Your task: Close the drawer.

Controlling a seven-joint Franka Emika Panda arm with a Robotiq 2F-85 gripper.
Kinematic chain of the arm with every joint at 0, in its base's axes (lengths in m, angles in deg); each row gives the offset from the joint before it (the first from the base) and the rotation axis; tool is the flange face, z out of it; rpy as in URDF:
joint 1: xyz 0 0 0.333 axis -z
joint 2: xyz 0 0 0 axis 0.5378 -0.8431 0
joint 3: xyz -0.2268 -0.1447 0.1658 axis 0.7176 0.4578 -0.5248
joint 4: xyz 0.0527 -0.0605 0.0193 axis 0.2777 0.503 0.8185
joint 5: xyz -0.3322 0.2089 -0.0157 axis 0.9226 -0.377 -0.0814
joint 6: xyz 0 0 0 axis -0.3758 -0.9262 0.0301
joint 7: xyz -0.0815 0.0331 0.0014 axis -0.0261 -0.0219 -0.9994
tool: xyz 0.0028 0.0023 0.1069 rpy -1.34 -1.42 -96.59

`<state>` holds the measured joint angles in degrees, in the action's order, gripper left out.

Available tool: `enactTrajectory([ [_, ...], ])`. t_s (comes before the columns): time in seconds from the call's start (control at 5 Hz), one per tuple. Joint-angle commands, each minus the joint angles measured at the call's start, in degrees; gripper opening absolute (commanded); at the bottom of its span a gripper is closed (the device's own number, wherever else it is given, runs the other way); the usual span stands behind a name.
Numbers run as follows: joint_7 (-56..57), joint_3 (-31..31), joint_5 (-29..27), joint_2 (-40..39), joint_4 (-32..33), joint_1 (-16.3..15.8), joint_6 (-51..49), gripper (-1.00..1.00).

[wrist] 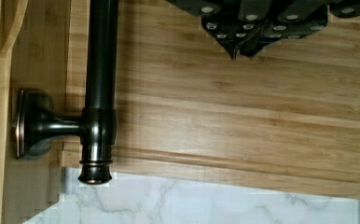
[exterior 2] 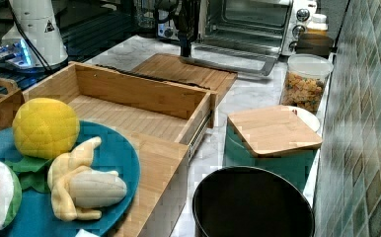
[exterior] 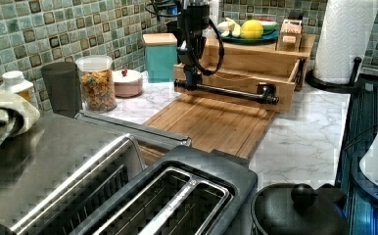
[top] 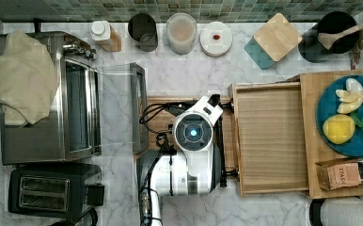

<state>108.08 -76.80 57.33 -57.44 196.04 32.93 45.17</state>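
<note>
Light-wood drawer [top: 271, 139], pulled open, empty, dark bar handle [exterior: 226, 91] across its front

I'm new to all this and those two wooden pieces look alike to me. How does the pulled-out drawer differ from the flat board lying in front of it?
The drawer has raised walls and a hollow inside; the cutting board is a flat slab without a rim. The drawer carries a dark bar handle on its front; the board has none. The drawer juts from a wooden stand; the board lies on the marble counter. Both are rectangular wood with straight grain.

A toaster oven [top: 71, 113], black toaster [top: 48, 190] and cereal jar [exterior: 96, 83] sit on marble.
</note>
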Motion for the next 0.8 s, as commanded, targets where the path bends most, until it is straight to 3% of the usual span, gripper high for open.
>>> enactTrajectory([
  [0.2, 4.6, 1.8, -0.9, -4.4, 3.5, 2.1, 5.5, -1.0],
  [0.8, 15.8, 5.2, -1.4, -5.2, 2.5, 7.1, 7.5, -1.0],
])
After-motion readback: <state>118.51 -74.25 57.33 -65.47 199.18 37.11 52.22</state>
